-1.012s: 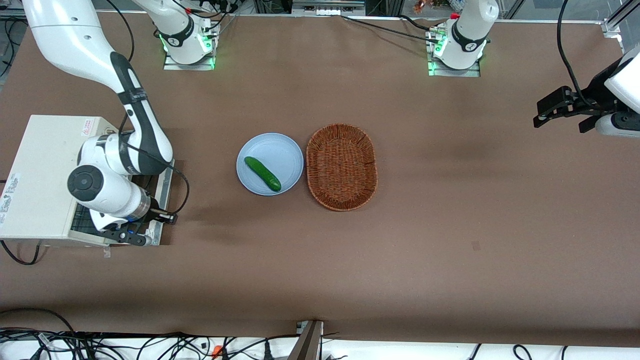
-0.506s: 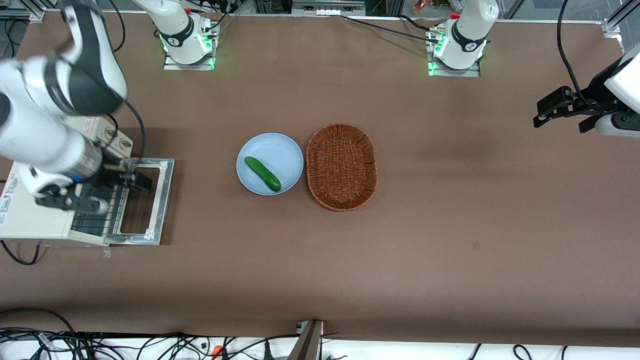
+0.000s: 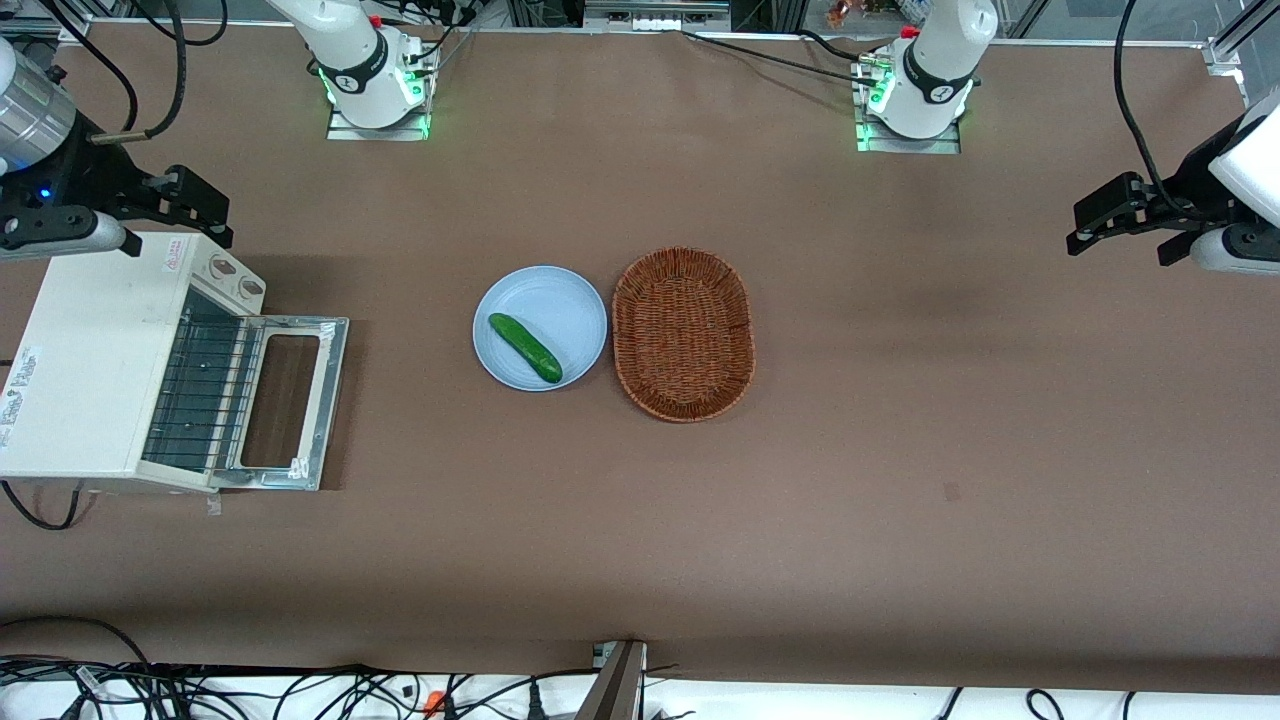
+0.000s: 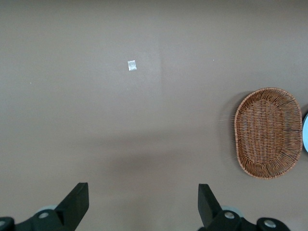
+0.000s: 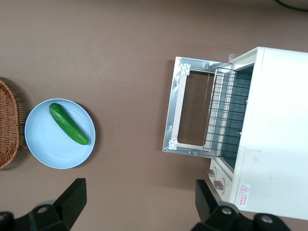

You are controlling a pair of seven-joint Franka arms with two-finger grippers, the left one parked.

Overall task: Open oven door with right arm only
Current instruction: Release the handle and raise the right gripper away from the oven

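At the working arm's end of the brown surface, the oven door lay fully dropped, flat on the surface in front of the cream-white toaster oven, its metal-framed inner side facing up and the wire rack inside the chamber exposed. Half a second before, the right arm had been low over that door with its gripper down at the frame; a second before, it had covered the oven front altogether. By this moment it had lifted clear, and the gripper hung above the oven's corner farthest from the front camera, near the two knobs, apart from the door. The right wrist view looked straight down on the open door, with the two black fingers spread wide and nothing between them.

The door itself lay just as it had half a second earlier. The blue plate with the cucumber on it and the wicker basket just beside it had not shifted, standing well apart from the oven toward the middle of the surface.
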